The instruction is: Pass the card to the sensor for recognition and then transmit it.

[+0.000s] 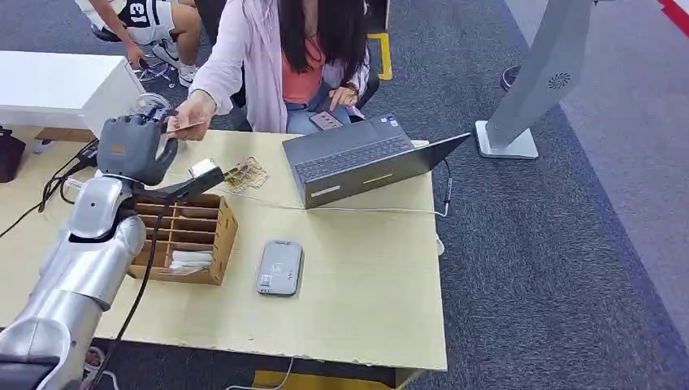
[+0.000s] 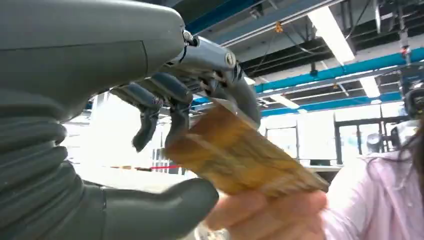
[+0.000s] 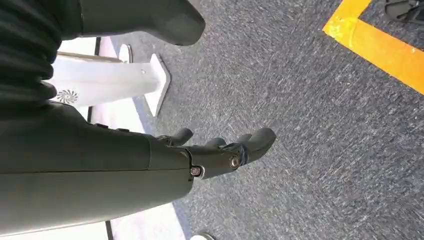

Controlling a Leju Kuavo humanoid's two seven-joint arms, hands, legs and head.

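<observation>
While the card (image 2: 240, 160) is being held out at the far left of the table (image 1: 366, 284), pinched by the left hand (image 1: 134, 146), it is also being gripped by a person's hand (image 1: 191, 114); the handover appears under way, so release is being called for next. The right hand (image 3: 220, 150) is hanging loosely open, holding nothing.

Light wooden surface (image 1: 357, 284) on grey carpet floor (image 1: 561, 268); white table (image 1: 57, 85) behind; blue ceiling beams (image 2: 345, 70), strip lights (image 2: 332, 30).

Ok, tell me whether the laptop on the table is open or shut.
Open. The laptop has its lid raised upright, and the keyboard faces up beside the seated person.
</observation>
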